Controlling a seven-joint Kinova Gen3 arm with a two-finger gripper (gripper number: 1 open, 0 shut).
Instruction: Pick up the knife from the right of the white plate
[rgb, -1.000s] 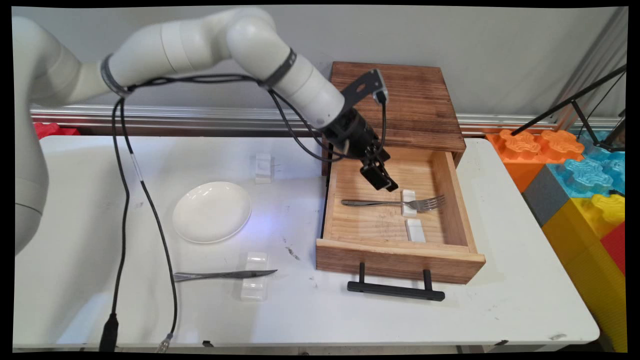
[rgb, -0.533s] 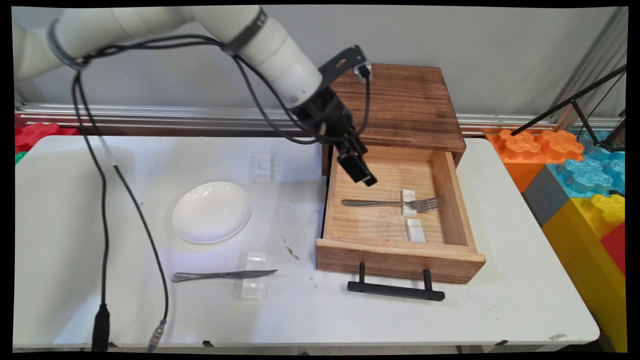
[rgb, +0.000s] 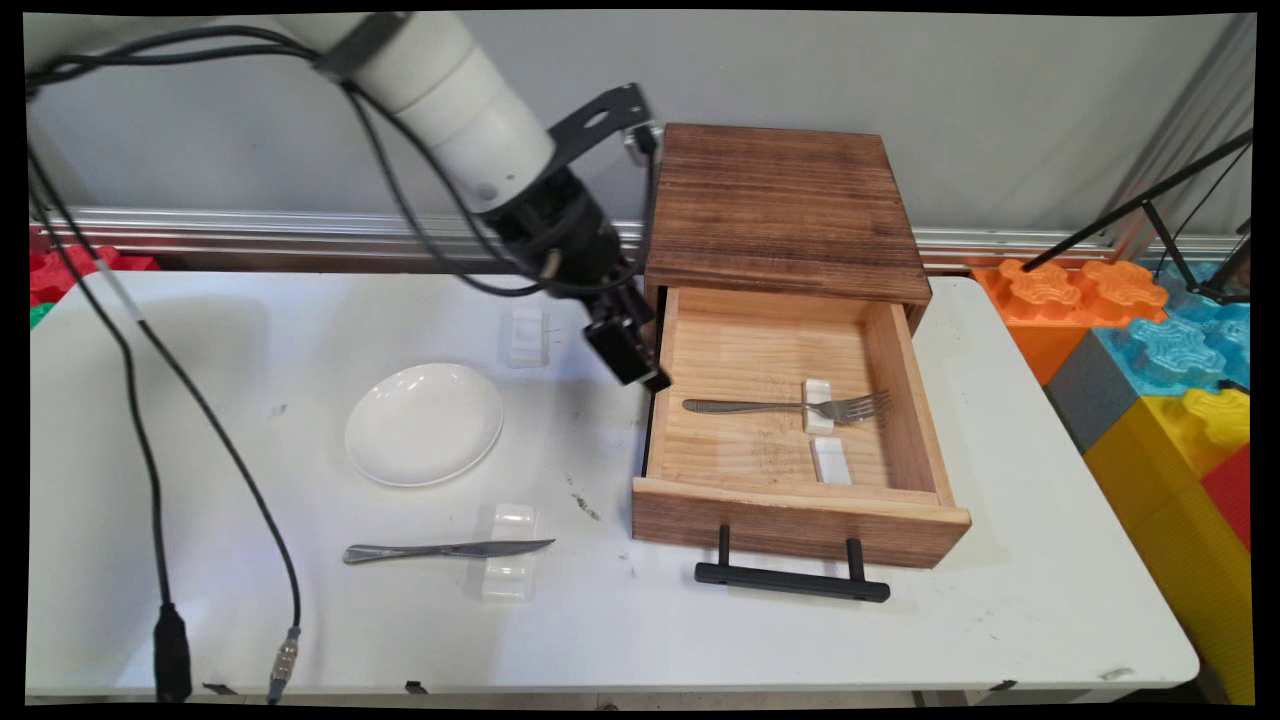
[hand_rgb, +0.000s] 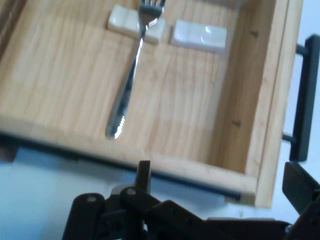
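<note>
My gripper (rgb: 645, 372) hangs open and empty over the left wall of the pulled-out wooden drawer (rgb: 800, 520). The hand view shows its two fingers (hand_rgb: 144, 172) wide apart with nothing between them, the gripper (hand_rgb: 222, 177) just outside the drawer's side. A metal fork (rgb: 790, 406) lies inside the drawer, its neck on a small white rest (rgb: 817, 390). A second white rest (rgb: 830, 461) lies beside it with nothing on it. In the hand view the fork (hand_rgb: 131, 75) and both rests (hand_rgb: 199, 36) sit ahead of the fingers.
The drawer belongs to a dark wooden cabinet (rgb: 785, 205) and has a black handle (rgb: 790, 582). A white plate (rgb: 424, 423), a knife (rgb: 445, 550) on a clear rest (rgb: 508, 552) and another rest (rgb: 526, 336) lie left. Black cables (rgb: 160, 450) hang at left. Coloured foam blocks (rgb: 1150, 340) stand right.
The gripper has moved left, from above the fork's rest inside the drawer to the drawer's left wall. The fork has stayed where it lay.
</note>
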